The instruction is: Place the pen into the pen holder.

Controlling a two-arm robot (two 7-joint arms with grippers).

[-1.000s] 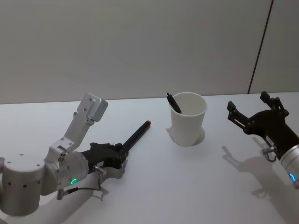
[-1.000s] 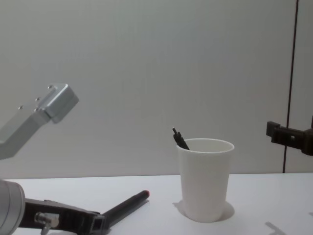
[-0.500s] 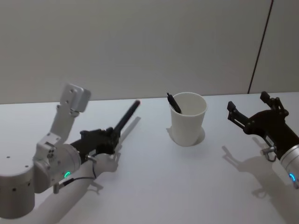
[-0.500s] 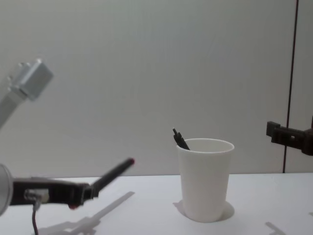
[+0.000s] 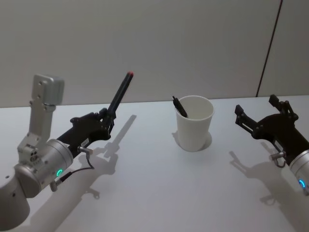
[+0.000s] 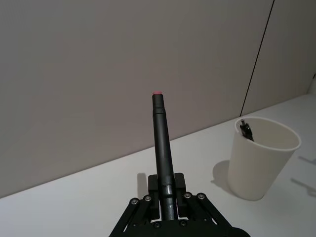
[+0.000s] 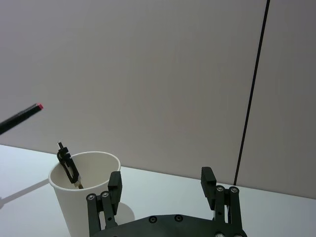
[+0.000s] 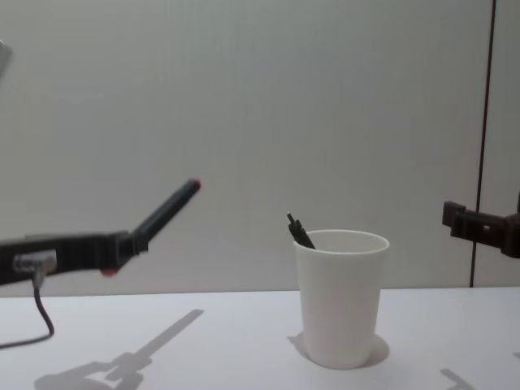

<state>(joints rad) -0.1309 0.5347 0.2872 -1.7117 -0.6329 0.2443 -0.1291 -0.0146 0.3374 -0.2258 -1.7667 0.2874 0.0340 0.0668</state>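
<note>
While our left pincer (image 5: 108, 119) grips the pen (image 5: 120, 93) aloft, our right pincer (image 5: 256, 106) hangs spread, empty, near the pen holder (image 5: 194, 126).

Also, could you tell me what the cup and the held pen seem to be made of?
The pen holder looks like matte white paper: thin wall, rolled rim. The pen in the left claw looks like matte black plastic with a red end; coated metal is possible.

White table (image 5: 159, 193), pen holder (image 5: 194, 128) upright on it
</note>
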